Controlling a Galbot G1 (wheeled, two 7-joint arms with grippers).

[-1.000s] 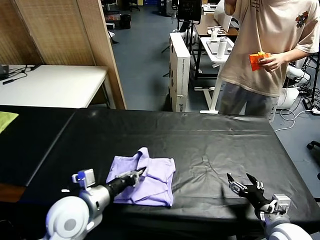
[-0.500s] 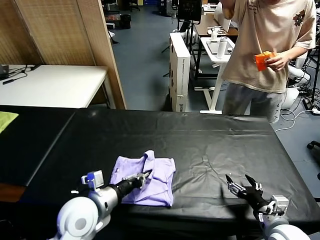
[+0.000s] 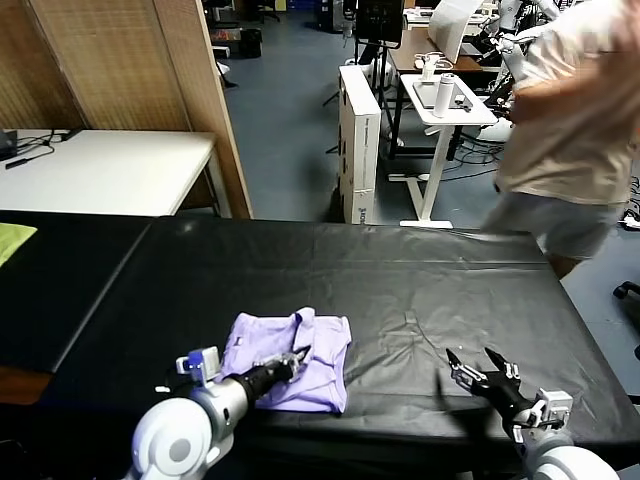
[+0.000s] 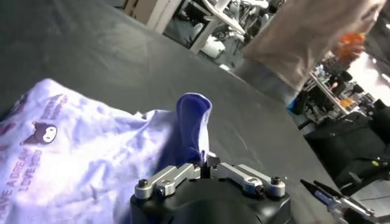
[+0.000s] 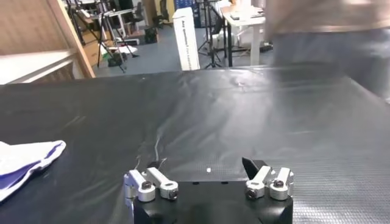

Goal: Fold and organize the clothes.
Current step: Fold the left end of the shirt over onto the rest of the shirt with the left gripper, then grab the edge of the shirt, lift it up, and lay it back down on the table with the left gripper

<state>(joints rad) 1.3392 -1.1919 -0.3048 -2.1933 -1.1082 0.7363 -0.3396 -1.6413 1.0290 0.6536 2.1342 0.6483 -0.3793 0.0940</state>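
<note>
Best to ease the left tool [image 3: 291, 361], jaws near-closed around a raised fold of the T-shirt [image 3: 290, 358], clear without dragging; right tool [image 3: 481, 374] idle, wide open, empty.

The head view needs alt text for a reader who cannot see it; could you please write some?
A folded light lavender thin-fabric T-shirt lies on a black-covered table, the left claw at a raised fold of it. The right claw hovers open, apart from it. A person in a beige shirt walks behind.

Your silver left gripper [image 3: 290, 362] is reaching low and forward, jaws nearly together, while your black right gripper [image 3: 480, 368] is hovering with fingers spread wide.
</note>
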